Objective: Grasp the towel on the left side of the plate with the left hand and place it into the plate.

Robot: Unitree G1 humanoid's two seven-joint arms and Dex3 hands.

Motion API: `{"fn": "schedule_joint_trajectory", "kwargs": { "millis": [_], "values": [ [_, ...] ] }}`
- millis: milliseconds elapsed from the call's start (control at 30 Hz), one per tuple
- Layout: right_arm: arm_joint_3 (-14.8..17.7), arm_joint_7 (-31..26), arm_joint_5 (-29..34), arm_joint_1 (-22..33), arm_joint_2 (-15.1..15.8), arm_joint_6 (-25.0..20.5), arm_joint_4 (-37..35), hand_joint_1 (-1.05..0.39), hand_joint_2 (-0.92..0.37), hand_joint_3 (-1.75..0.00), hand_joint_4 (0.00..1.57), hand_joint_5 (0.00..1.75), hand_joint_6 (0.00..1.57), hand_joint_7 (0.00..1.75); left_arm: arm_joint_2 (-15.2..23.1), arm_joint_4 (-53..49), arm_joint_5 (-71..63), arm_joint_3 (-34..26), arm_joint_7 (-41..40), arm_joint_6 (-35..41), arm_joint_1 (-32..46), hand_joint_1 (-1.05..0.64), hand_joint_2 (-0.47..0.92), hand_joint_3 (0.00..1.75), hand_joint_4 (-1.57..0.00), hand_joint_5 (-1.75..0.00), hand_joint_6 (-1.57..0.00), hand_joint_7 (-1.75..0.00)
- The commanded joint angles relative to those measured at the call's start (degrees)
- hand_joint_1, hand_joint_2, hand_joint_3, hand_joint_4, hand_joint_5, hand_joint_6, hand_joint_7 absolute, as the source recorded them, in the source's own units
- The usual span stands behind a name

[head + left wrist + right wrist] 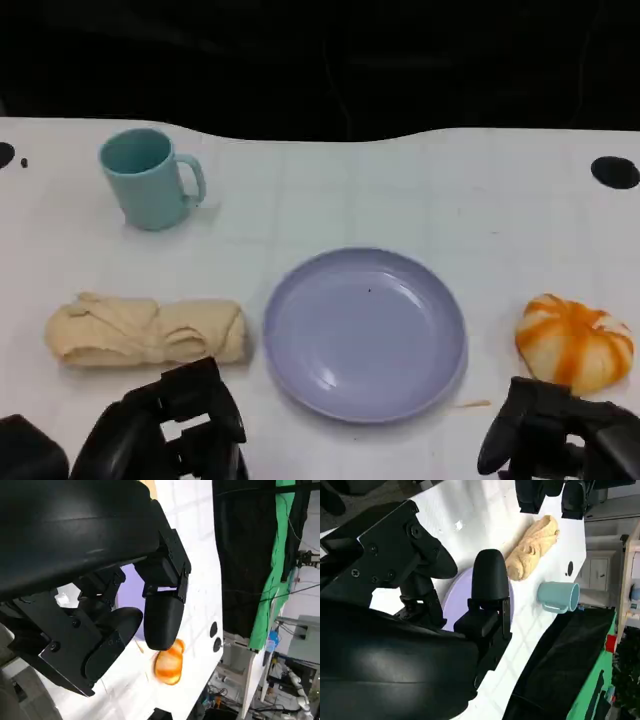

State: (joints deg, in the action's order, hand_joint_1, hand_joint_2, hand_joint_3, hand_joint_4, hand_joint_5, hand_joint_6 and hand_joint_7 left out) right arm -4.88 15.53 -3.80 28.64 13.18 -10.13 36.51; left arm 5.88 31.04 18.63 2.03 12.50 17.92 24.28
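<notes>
Lengthwise, the rolled towel (146, 331) points at the plate (365, 333); both hands' fingers hold nothing.

1. Head view: we look down on the white table (400, 190) from above its near edge, facing the dark backdrop. The whole layout is in frame, with both hands at the bottom edge: left hand (165, 430), right hand (555, 435).
2. Left wrist view: we sit right behind the left hand (125, 625), very close, frame rotated. We face across the table toward the orange-and-white object (169, 665), with the plate (127, 587) partly hidden.
3. Right wrist view: we sit right behind the right hand (445, 595), also rotated, facing the towel (532, 547) and mug (560, 596).
4. Shared: the plate (365, 333) (455, 592) appears in all three.
</notes>
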Motion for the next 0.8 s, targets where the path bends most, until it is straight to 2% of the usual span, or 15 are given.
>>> {"fn": "schedule_joint_trajectory", "kwargs": {
  "millis": [33, 267, 333, 400, 467, 567, 600, 667, 800],
  "values": [
    [0.08, -0.06, -0.25, 0.3, 0.17, -0.21, 0.15, 0.0, -0.4, -1.35, 0.77, 1.74, 0.7, 1.46, 0.58, -0.03, -0.15, -0.25, 0.01, 0.02, 0.19, -0.06, 0.26, 1.58, -0.92, -1.75, -0.88, -1.56],
    [-0.16, 0.14, -0.2, 0.13, 0.13, 0.29, -0.46, -0.02, -0.39, -1.34, 0.78, 1.75, 0.69, 1.46, 0.65, -0.98, -0.31, -0.43, 0.58, -1.26, 0.01, -0.05, 0.27, 1.58, -0.92, -1.75, -0.87, -1.56],
    [-0.16, 0.17, -0.24, 0.06, 0.11, 0.64, -0.78, -0.02, -0.39, -1.34, 0.78, 1.75, 0.69, 1.46, 0.37, -1.4, -0.1, -0.57, 0.79, -2.17, -0.01, -0.04, 0.29, 1.56, -0.9, -1.73, -0.86, -1.51],
    [-0.16, 0.26, -0.35, 0.04, 0.12, 0.79, -0.95, -0.03, -0.39, -1.34, 0.78, 1.75, 0.69, 1.46, 0.26, -1.93, -0.35, -0.61, 0.97, -3.61, -0.04, -0.06, 0.31, 1.52, -0.86, -1.66, -0.86, -1.33],
    [-0.35, 0.22, -0.24, 0.17, 0.08, 0.91, -0.94, -0.03, -0.39, -1.34, 0.78, 1.75, 0.7, 1.46, 0.52, -2.29, -1.24, -0.56, 1.05, -5.43, -0.07, -0.08, 0.3, 1.49, -0.83, -1.62, -0.86, -1.24],
    [-0.8, -0.06, 0.08, 0.45, -0.01, 0.38, -0.42, -0.04, -0.4, -1.34, 0.77, 1.75, 0.69, 1.46, 1.93, -3.55, -5.97, -0.01, 1.28, -11.03, -0.39, -0.15, 0.36, 1.33, -0.74, -1.52, -0.76, -1.1],
    [-0.98, -0.18, 0.14, 0.49, -0.05, 0.04, -0.17, -0.04, -0.4, -1.34, 0.77, 1.75, 0.69, 1.46, 2.25, -3.83, -7.24, 0.06, 1.29, -12.45, -0.51, -0.18, 0.42, 1.19, -0.71, -1.45, -0.72, -1.03],
    [-1.42, -0.5, 0.45, 0.59, -0.07, -0.62, 0.32, -0.03, -0.4, -1.33, 0.77, 1.75, 0.69, 1.46, 2.76, -4.49, -8.93, 0.03, 1.51, -14.91, -0.77, -0.19, 0.48, 1.05, -0.69, -1.36, -0.68, -0.93],
    [-2.09, -0.69, 0.73, 0.55, -0.22, -0.22, 0.37, -0.02, -0.4, -1.32, 0.78, 1.75, 0.69, 1.47, 4.12, -4.63, -11.26, -0.4, 1.94, -17.95, -1.73, -0.2, 0.52, 0.91, -0.62, -1.21, -0.57, -0.76]
  ]
}}
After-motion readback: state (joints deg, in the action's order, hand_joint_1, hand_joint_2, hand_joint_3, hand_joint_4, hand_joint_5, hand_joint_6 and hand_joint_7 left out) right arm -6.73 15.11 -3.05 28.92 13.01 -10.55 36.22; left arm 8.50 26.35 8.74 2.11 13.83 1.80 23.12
